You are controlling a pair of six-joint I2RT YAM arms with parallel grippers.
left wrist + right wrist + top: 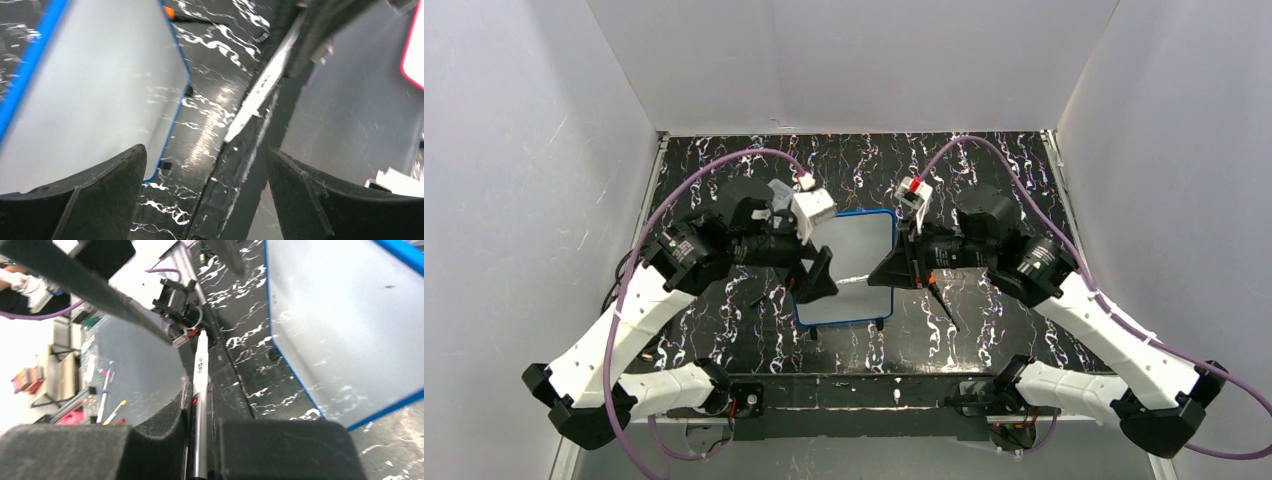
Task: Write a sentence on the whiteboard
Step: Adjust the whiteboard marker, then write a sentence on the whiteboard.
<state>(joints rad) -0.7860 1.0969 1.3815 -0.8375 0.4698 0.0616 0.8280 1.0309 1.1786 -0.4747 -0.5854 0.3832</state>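
Where the arms meet over the black marbled surface (984,180), items run as follows.
Right fingers (280,450): clenched on a white pen (201,365), its barrel pointing left out of the grip.
Left fingers (100,190): released, spread wide apart.
Whiteboard (854,250): blue-framed, on the surface between the two pairs of fingers. It lies below the pen.

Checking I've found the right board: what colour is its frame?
The whiteboard frame is blue; left wrist view shows it best.
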